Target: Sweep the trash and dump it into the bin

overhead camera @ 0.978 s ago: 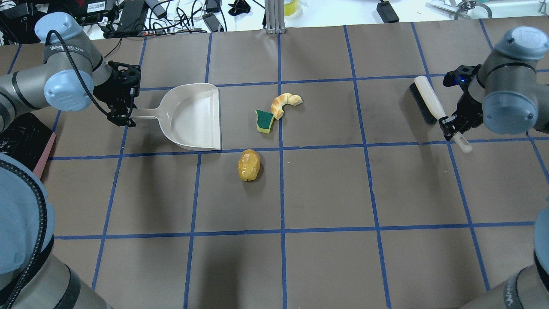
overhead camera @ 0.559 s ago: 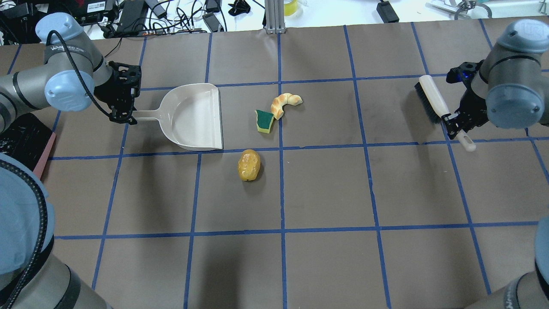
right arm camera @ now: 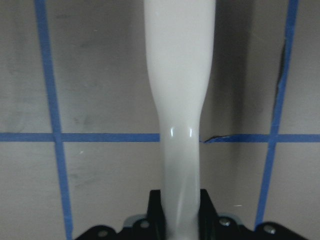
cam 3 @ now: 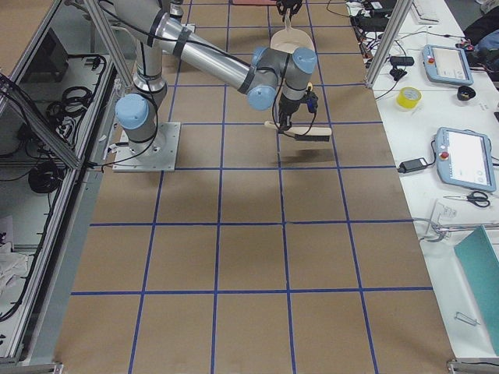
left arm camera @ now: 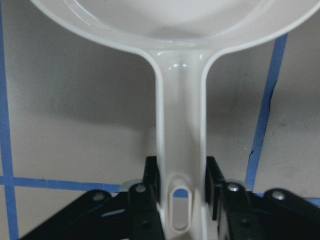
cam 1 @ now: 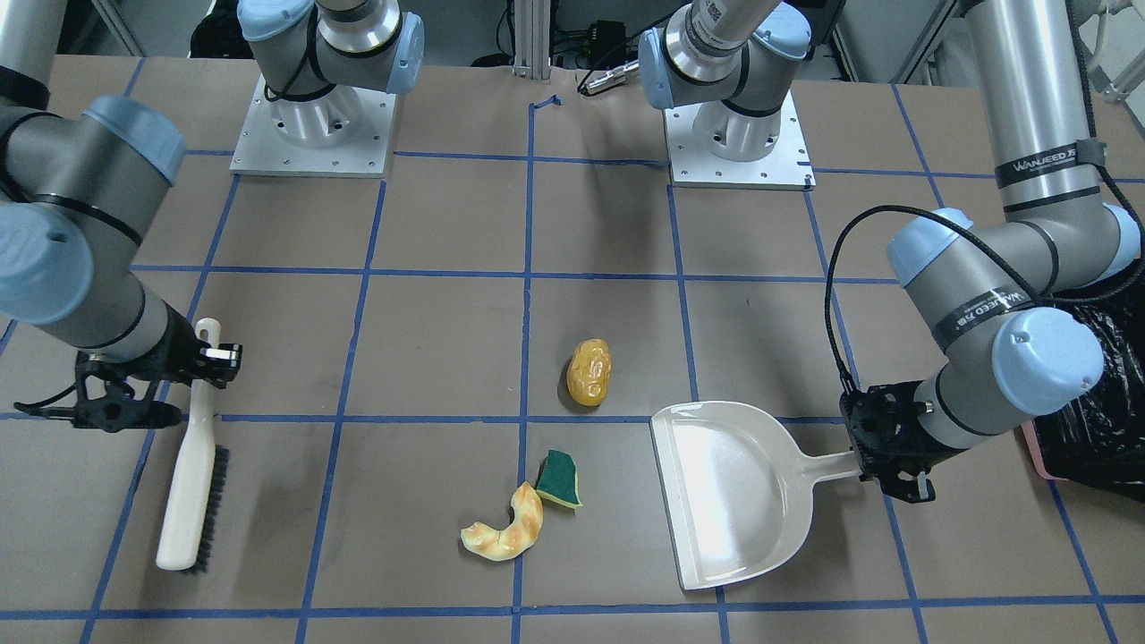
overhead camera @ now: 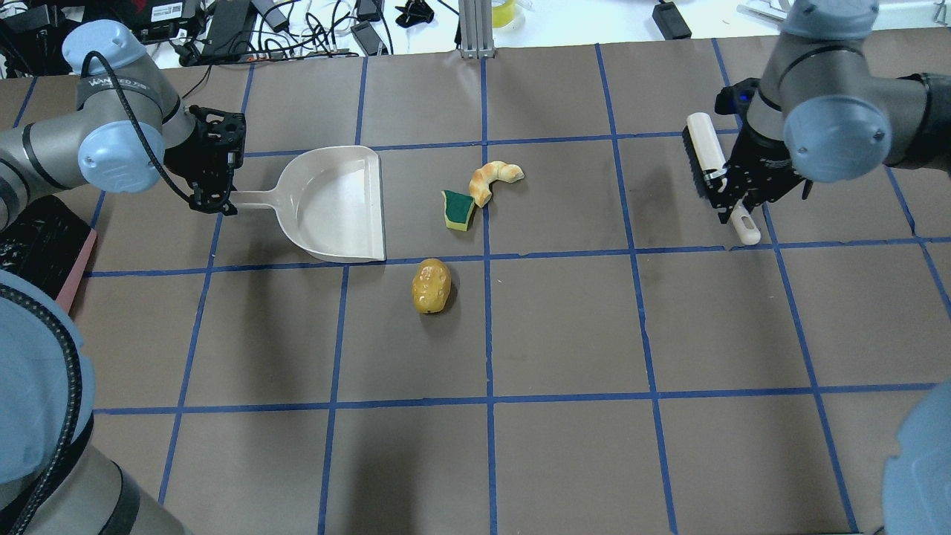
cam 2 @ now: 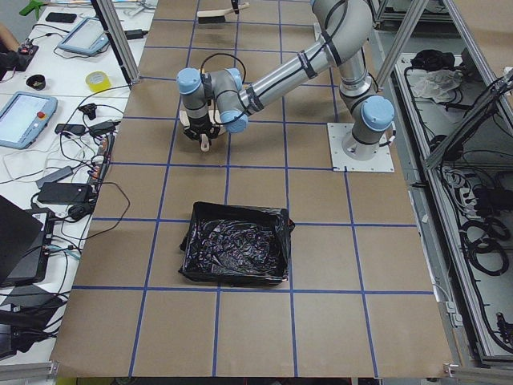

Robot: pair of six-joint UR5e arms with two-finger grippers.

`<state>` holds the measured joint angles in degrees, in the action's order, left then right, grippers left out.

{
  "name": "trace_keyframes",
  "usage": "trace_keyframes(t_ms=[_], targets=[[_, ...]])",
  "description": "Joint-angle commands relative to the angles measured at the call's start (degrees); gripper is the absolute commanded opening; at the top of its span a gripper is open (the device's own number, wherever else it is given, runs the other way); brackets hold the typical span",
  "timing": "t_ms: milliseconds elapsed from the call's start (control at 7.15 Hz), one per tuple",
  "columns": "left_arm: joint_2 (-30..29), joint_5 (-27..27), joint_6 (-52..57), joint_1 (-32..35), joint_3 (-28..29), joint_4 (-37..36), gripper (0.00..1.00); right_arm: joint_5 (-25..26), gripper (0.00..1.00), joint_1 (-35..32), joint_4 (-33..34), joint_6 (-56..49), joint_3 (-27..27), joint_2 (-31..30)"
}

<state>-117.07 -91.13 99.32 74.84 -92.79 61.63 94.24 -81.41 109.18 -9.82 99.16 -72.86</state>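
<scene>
Change since earlier frame: right hand (overhead camera: pixel 728 197) has carried the brush (overhead camera: pixel 704 145) inward from the table's right end toward the trash and turned it nearer square to the far edge. Neither dustpan nor trash has shifted.
Right grip: right hand has its fingers closed tight on the brush handle, near its end; the right wrist view shows the handle pinched between them. By its shadow in the exterior right view, the brush hangs above the table (overhead camera: pixel 565 334).
Left grip: left hand (overhead camera: pixel 215 199) is clamped on the end of the handle of the dustpan (overhead camera: pixel 334 208). Its open lip faces the table's right end, toward the trash.
Trash location: midway between the left and right ends, nearer the far edge than the robot's edge.
Trash detail: potato toy (overhead camera: pixel 432 285) lies just off the robot-side corner of the pan's lip. In front of the lip, sponge piece (overhead camera: pixel 458 209) and croissant toy (overhead camera: pixel 494 177) sit together, touching or nearly so.
Bin location: bin (cam 2: pixel 236 249) stands at the table's left end, black liner showing, no trash seen inside.
Done: both tools are in hand and the pan faces the trash.
Outstanding: in my judgement, all the real work. No piece is in the pan, and the brush is well apart from the trash. Three pieces remain to be swept in, then carried and tipped into the bin.
</scene>
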Motion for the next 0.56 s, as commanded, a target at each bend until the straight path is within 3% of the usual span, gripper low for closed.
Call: trace_keyframes(t_ms=[0, 419], targets=[[0.96, -2.9, -0.18, 2.4, -0.03, -0.46, 0.05, -5.6, 0.0, -7.25, -0.02, 9.85, -0.46, 0.7], [0.62, -2.83, 0.18, 2.5, -0.64, -0.81, 0.05, -5.56, 0.0, -16.12, 4.8, 18.21, -0.72, 3.68]])
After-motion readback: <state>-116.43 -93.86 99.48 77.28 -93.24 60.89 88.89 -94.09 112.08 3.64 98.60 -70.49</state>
